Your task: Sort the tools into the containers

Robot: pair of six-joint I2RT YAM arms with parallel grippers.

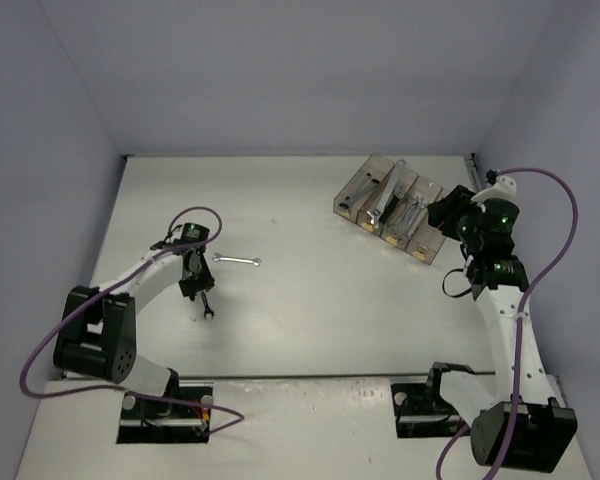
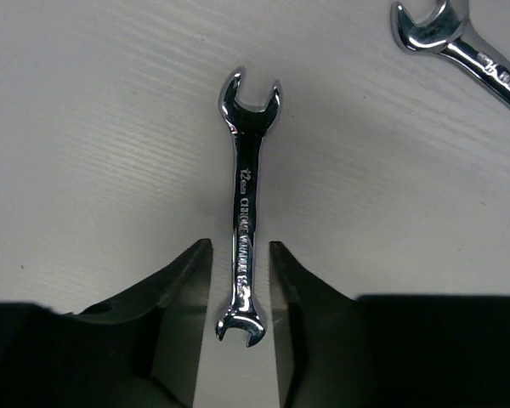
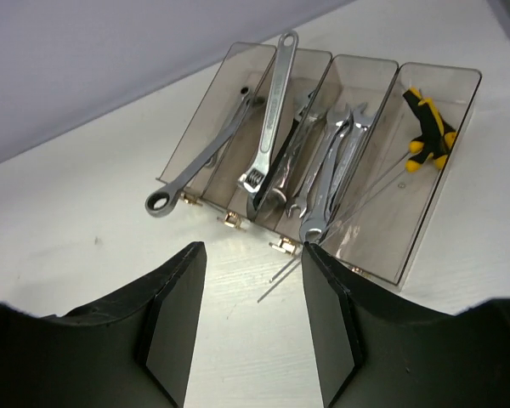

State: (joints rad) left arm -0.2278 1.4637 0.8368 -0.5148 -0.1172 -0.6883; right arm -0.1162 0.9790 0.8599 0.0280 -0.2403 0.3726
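Left gripper low over table, left of centre. Jaws spread, straddling one end of small open-end wrench; sliver of gap each side, no pinch. Second wrench lies flat to the far right of it, apart, clear of the fingers. Right gripper spread, holding nothing, hanging before near ends of containers at far right. Bin contents: long ring wrench in leftmost, head overhanging near end; adjustable wrench slanting along the next wall, tip past far rim; combination wrenches in third; yellow-and-black drivers in rightmost, thin shafts running out past near end.
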